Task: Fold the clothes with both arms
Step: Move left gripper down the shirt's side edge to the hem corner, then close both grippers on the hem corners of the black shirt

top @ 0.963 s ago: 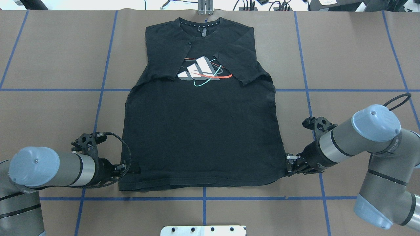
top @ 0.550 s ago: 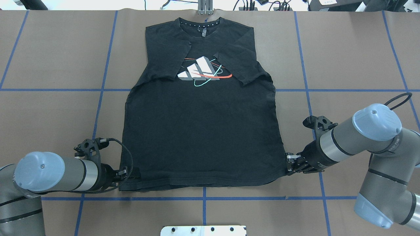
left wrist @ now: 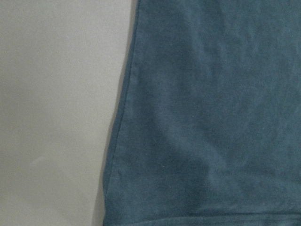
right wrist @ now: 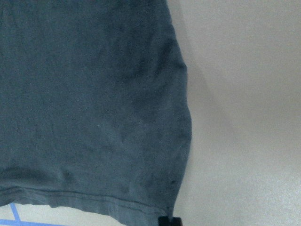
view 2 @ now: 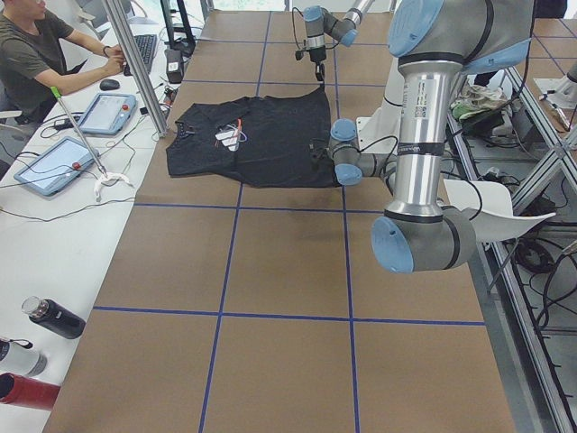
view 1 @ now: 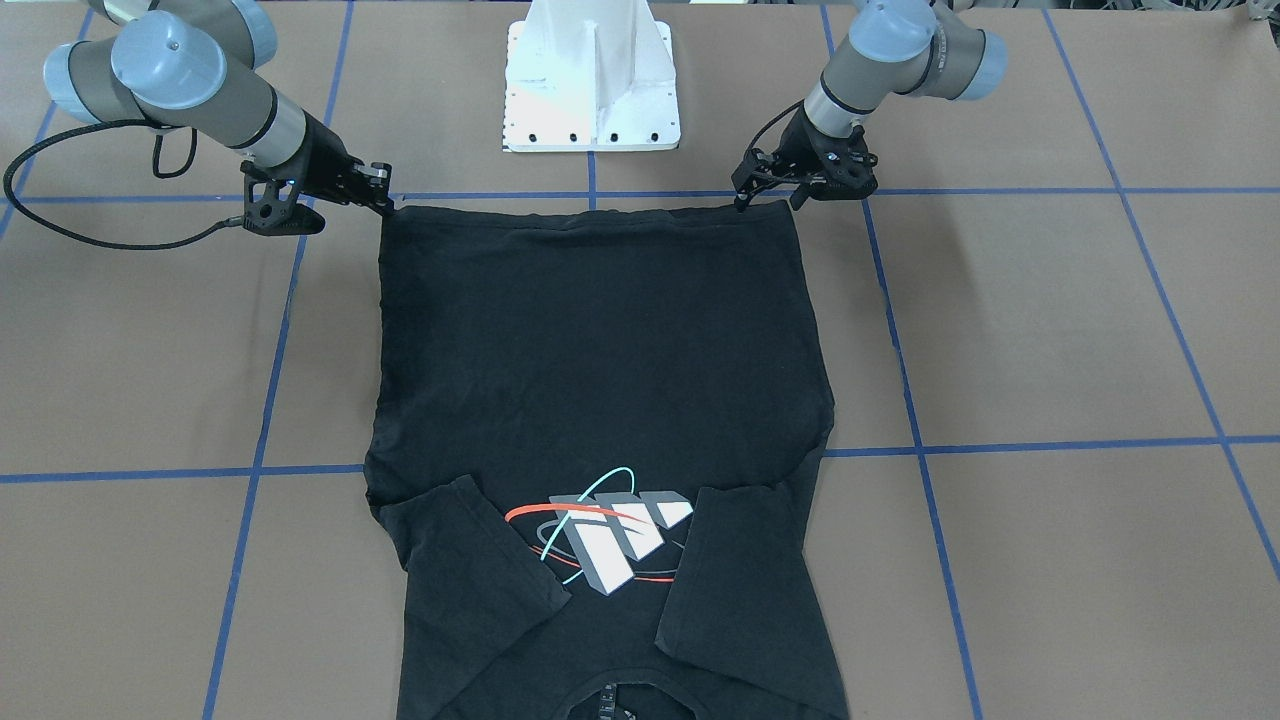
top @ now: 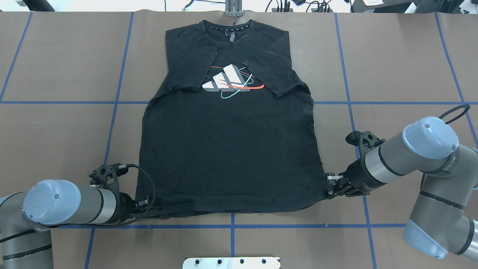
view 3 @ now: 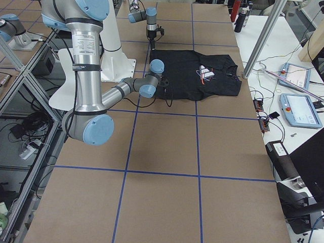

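The black T-shirt (top: 227, 149) lies flat and face up on the brown table, with its collar at the far side and both sleeves folded in beside the logo (top: 229, 80). It also shows in the front-facing view (view 1: 600, 340). My left gripper (top: 147, 207) sits low at the hem's left corner and looks open; in the front-facing view (view 1: 745, 203) it is at the right. Its wrist view shows only the shirt's side edge (left wrist: 122, 117). My right gripper (top: 328, 188) is at the hem's right corner and looks shut on it. One fingertip (right wrist: 169, 221) touches that corner.
The white base pedestal (view 1: 590, 80) stands between the arms at the table's near edge. Blue tape lines (top: 231, 226) grid the table. An operator (view 2: 36, 54) sits at a side desk with tablets (view 2: 54, 167) and bottles (view 2: 54, 317).
My left gripper has slid along the shirt's left edge toward me, down to the hem corner. The right arm and the shirt have hardly moved.
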Controlling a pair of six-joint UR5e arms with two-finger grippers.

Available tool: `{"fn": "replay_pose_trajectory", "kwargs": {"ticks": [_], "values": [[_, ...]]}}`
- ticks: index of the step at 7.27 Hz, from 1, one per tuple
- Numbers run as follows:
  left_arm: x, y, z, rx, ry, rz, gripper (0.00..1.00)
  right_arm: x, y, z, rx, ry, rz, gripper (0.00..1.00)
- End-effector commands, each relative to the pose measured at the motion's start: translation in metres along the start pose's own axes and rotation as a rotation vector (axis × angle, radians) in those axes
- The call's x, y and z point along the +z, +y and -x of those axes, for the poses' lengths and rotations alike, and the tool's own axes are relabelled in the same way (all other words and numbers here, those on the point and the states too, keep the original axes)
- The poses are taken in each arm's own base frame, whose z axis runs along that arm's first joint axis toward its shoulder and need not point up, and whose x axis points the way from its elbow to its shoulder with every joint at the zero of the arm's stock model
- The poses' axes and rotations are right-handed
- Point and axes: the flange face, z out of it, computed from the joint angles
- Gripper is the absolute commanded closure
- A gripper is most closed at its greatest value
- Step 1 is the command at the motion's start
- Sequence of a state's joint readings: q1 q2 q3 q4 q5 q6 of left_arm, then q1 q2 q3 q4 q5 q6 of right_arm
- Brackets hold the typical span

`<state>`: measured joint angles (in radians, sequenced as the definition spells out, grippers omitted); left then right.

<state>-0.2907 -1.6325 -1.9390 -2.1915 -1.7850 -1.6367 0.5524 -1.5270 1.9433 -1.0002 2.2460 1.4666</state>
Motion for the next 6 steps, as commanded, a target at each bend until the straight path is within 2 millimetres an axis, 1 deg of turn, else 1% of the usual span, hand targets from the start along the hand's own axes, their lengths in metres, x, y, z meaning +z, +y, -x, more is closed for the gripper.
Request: {"fn": "replay_pose_trajectory", "kwargs": {"ticks": [1, 2, 4, 5, 6], "values": [[0.0001, 0.0004, -0.0014, 0.001, 0.002, 0.000, 0.18, -0.0060, -0.0036, -0.0014, 0.007, -0.006, 0.007, 1.00], [0.0000, 0.0005, -0.0023, 0.001, 0.003, 0.000, 0.26, -0.0078, -0.0047, -0.0009, 0.007, -0.009, 0.007, 1.00], [-0.0005, 0.0006, -0.0019, 0.001, 0.003, 0.000, 0.47, -0.0095, -0.0049, 0.0002, 0.008, -0.013, 0.009, 1.00], [-0.0004, 0.0005, -0.0011, 0.001, 0.002, 0.000, 0.52, -0.0090, -0.0044, 0.0003, 0.006, -0.012, 0.010, 1.00], [-0.0003, 0.0004, -0.0009, 0.002, 0.000, 0.000, 0.65, -0.0090, -0.0053, -0.0003, 0.007, -0.011, 0.009, 1.00]]}}
